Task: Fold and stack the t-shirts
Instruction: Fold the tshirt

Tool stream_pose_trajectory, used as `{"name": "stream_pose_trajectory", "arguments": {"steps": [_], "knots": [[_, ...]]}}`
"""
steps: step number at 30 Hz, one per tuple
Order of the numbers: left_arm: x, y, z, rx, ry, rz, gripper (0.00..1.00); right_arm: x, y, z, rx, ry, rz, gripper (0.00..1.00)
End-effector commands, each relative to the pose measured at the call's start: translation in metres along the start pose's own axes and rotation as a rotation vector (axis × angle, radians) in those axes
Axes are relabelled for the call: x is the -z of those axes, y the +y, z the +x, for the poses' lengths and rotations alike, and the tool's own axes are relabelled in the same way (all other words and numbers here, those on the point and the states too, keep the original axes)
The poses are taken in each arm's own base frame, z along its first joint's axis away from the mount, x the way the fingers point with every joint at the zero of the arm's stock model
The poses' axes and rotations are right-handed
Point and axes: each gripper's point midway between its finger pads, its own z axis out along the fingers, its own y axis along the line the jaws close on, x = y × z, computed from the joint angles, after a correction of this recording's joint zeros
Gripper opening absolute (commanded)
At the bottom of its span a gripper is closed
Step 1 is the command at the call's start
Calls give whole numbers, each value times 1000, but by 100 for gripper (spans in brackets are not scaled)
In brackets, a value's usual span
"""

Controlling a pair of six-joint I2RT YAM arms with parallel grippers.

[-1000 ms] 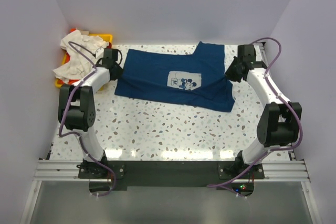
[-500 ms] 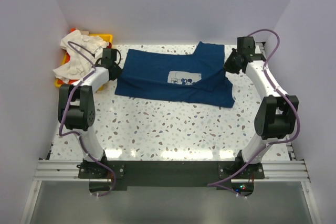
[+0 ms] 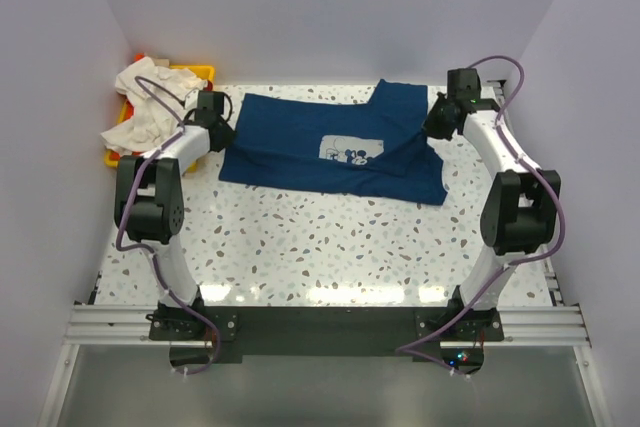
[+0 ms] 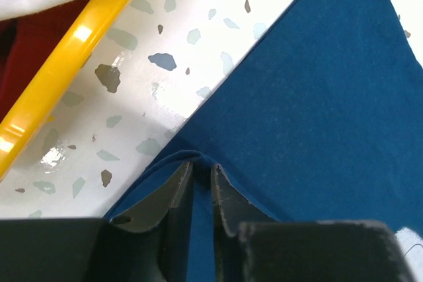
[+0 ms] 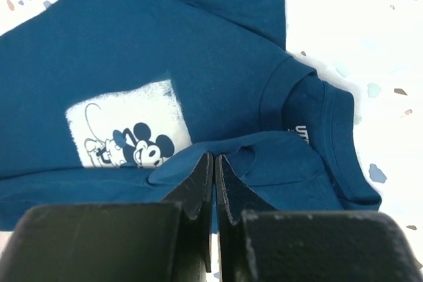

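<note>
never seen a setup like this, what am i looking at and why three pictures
A robot's left arm and right arm are bolted to a speckled table. One picture looks down from above; the others come from wrist cameras. A blue t-shirt lies spread out, a yellow tray of crumpled clothes at far left. The right gripper is pinched shut on a fold of the shirt. The left gripper stands slightly open around a fold at its edge.

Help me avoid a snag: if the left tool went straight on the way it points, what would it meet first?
The blue shirt: a raised fold of its edge sits right at the tips of the left tool. Past it, only bare table shows in line, though depth is unclear.
</note>
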Motion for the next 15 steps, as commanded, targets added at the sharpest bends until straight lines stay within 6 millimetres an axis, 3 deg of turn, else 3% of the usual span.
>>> {"name": "stream_pose_trajectory", "arguments": {"steps": [1,4,5,6,8,9,10,11,12,14,15], "knots": [[2,-18,-24,-20,-54,67,32,-5,7,-14,19,-26,-7,1],[12,-14,-25,-6,-63,64,49,-10,5,-14,32,-17,6,23],[21,-14,-29,7,-79,70,50,-11,4,-13,38,-12,9,37],[23,-6,-21,20,-69,58,53,-9,4,-13,38,-13,8,41],[38,-1,-23,44,-86,60,53,-6,3,-11,37,-17,6,47],[38,11,-10,60,-69,39,53,-9,-4,0,32,4,19,47],[42,16,-5,69,-66,29,52,-3,-6,-2,26,-17,24,47],[52,18,-7,84,-81,42,52,-3,-8,3,23,-14,27,47],[52,31,8,86,-63,19,52,-6,-17,20,21,15,39,47],[62,36,9,103,-85,25,51,-5,-18,27,15,3,19,47],[61,45,19,98,-77,19,50,-9,-23,44,16,41,17,47]]}}
